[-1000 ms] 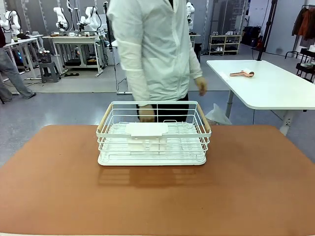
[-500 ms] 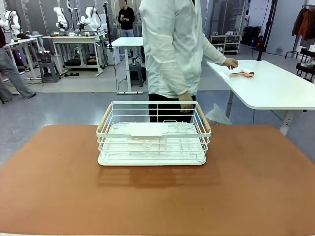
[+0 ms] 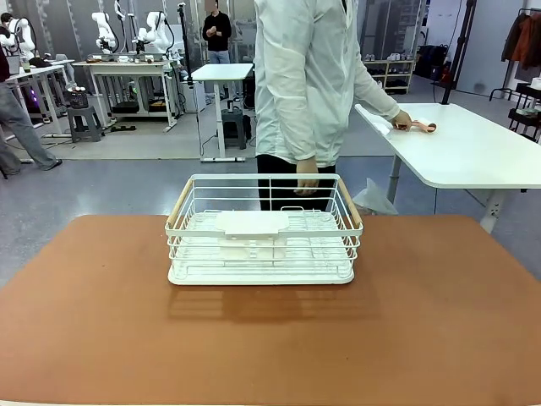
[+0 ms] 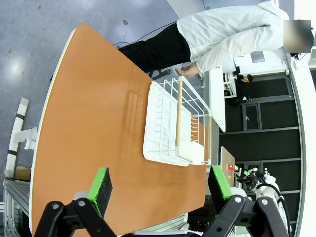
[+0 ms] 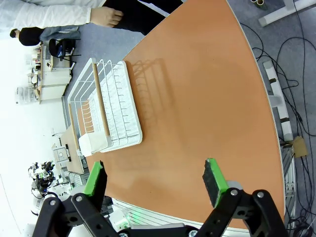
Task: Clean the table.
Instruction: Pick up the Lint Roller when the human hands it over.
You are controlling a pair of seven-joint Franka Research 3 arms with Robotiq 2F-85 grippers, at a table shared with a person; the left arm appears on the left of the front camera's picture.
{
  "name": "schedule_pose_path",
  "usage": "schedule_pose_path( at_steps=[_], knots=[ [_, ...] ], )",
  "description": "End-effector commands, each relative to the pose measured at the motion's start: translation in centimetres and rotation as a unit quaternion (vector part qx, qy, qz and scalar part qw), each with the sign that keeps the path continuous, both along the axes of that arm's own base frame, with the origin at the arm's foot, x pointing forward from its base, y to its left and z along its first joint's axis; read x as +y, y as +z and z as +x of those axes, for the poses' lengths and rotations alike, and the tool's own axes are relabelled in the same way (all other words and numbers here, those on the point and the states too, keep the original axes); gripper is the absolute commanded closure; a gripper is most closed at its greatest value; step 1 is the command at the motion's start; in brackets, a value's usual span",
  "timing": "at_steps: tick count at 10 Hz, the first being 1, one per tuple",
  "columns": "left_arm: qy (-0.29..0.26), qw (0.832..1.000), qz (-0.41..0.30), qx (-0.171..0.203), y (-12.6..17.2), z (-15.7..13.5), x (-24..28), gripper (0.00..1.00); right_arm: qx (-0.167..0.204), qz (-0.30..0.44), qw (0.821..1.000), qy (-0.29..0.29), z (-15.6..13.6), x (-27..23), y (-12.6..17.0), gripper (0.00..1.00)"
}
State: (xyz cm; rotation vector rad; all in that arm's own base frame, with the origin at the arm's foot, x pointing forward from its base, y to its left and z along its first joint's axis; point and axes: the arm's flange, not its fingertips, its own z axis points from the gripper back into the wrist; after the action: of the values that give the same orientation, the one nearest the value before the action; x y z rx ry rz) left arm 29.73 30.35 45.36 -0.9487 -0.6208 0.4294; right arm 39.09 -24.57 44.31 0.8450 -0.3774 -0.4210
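Front view: the terracotta desk bears a white wire basket toward 12 o'clock.

Left wrist view: left pincer released, empty; basket at 12 o'clock.

Right wrist view: right pincer released, empty; basket at 10 o'clock.

Advice: approach from above, jaws wide, clear of the wires.

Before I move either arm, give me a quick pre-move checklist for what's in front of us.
1. Left gripper open, empty: ok.
2. Right gripper open, empty: ok.
3. White wire basket upright on the table: ok.
4. Person's hand away from basket: not ok, it hangs just behind the far rim.
5. Person ready: not ok, other hand at a brown object on the white side table.
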Motion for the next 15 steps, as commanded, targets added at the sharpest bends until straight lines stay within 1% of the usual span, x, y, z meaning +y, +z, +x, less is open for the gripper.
schedule_pose_path(
  at_steps=[1,15],
  knots=[
    [-0.004,1.0,-0.003,-0.012,0.15,-0.23,0.19,0.0,-0.006,0.002,1.0,0.004,-0.13,0.01,0.17,0.0],
    [-0.004,1.0,-0.003,-0.012,0.15,-0.23,0.19,0.0,-0.006,0.002,1.0,0.004,-0.13,0.01,0.17,0.0]
  ],
)
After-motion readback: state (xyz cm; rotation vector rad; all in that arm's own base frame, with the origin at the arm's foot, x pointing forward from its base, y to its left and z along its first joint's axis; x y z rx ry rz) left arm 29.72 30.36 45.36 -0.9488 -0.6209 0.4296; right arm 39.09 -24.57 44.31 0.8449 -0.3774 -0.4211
